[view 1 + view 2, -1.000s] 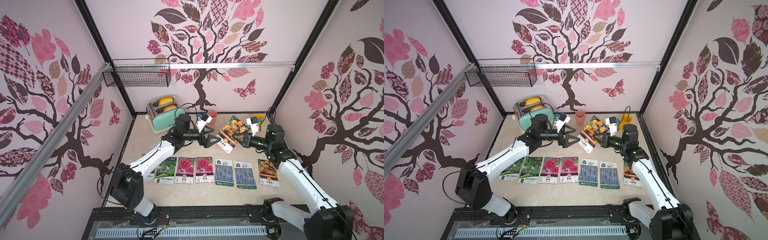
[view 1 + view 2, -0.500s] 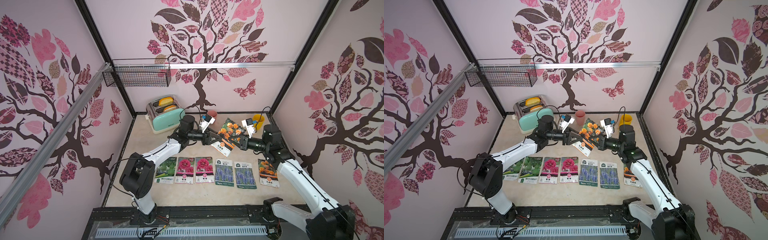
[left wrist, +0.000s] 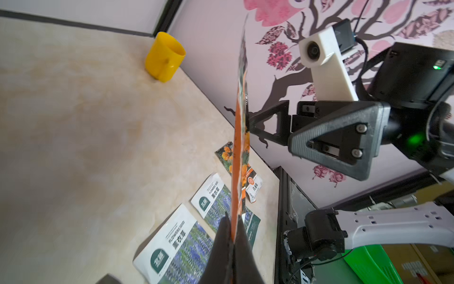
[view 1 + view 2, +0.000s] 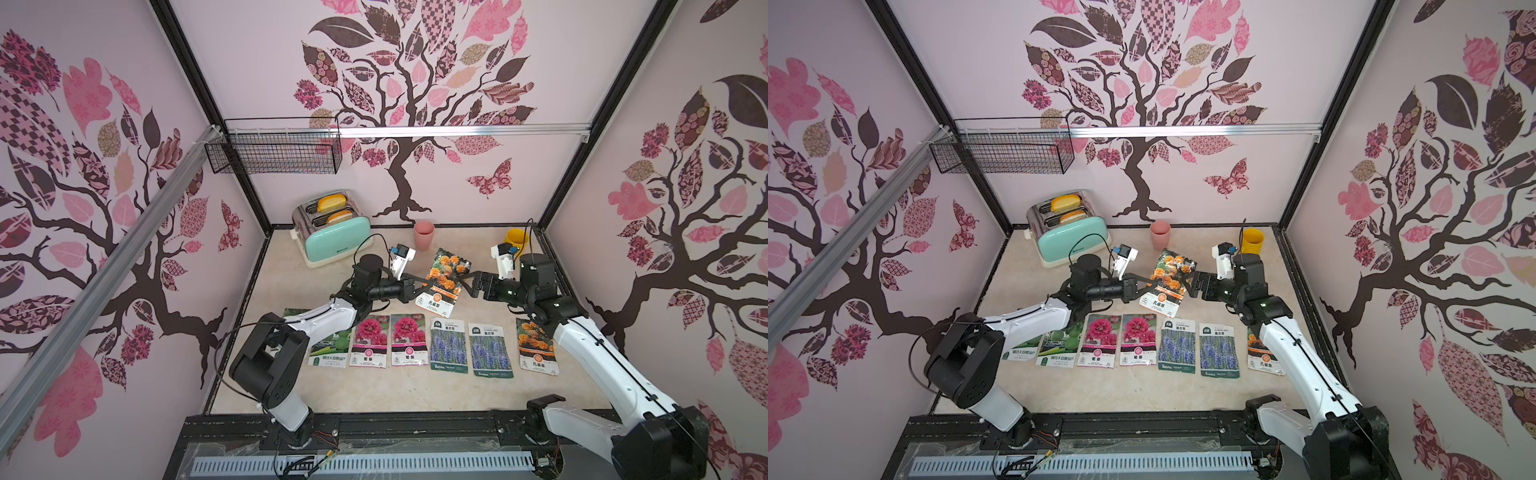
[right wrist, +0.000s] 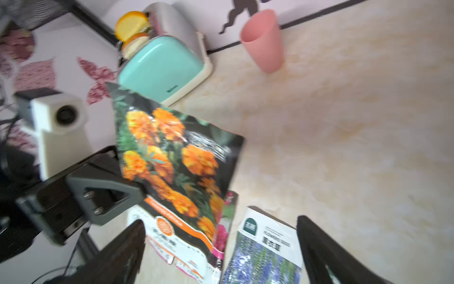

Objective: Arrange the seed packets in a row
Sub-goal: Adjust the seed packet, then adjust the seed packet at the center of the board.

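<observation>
My left fingers (image 3: pixel 222 248) are pinched tight on a side edge of the marigold packet (image 4: pixel 444 282), down near its white label end, and hold it in the air behind the middle of the row. My right fingers (image 5: pixel 319 248) stand spread wide just beside its opposite edge and grip nothing. The packet hangs between my two wrists. Its long axis slants from the back of the table (image 4: pixel 415 395) toward the front, label end lowest, roughly the way the lying packets point. I judge it needs little turning, only a trip forward and sideways. Its twin, the second marigold packet (image 4: pixel 536 345), lies at the right end of the row, nearer my right arm than the left arm that has the grip. Counted, there are two gourd packets (image 4: pixel 1059 345), one half under my left arm, two pink-flower packets (image 4: pixel 370 340), two lavender packets (image 4: pixel 449 345) and two marigold packets. That makes seven flat and one aloft. Behind them stand one toaster (image 4: pixel 336 243), one pink cup (image 4: pixel 424 235), one yellow cup (image 4: pixel 515 239) and one wire basket (image 4: pixel 274 151).
</observation>
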`<state>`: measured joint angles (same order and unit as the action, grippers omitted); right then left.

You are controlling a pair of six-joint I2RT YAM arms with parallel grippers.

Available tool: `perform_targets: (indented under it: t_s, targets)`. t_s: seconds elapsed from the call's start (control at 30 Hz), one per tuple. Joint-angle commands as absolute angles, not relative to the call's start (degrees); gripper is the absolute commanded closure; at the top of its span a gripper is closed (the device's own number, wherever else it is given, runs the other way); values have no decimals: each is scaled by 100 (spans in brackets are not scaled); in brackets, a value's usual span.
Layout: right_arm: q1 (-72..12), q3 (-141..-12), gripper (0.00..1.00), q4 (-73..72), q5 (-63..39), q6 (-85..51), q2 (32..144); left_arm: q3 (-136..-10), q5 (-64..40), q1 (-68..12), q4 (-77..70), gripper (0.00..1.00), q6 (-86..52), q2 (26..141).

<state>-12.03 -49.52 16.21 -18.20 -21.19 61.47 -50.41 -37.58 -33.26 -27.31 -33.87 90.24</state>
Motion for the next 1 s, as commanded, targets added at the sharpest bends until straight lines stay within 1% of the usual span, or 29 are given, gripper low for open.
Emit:
perform_targets:
  t_s: [0.0, 0.1, 0.17, 0.27, 0.43, 0.63, 0.97]
  targets:
    - [-1056, -4633, 0, 2426, -92, -2372, 5765, -4698, -2275, -3588, -3141, 100, -3768, 8296]
    - [-727, -4304, 0, 2571, 142, -2529, 5580, -4469, -1912, -3828, -3110, 100, -3594, 7939]
    - [-477, -4166, 0, 2614, 195, -2579, 5610, -4360, -1878, -3921, -3244, 100, -3552, 7884]
    - [-167, -4048, 0, 2636, 229, -2609, 5856, -4218, -1905, -3962, -3486, 100, -3672, 8005]
    - [79, -4029, 1, 2548, 558, -2686, 6402, -4066, -1874, -3973, -3718, 100, -3717, 8112]
    - [511, -3852, 1, 2170, 351, -2646, 6930, -3986, -1801, -3978, -3792, 100, -3656, 8215]
    - [579, -3366, 0, 1946, -55, -2597, 7119, -4002, -2072, -4005, -4219, 100, -3896, 8591]
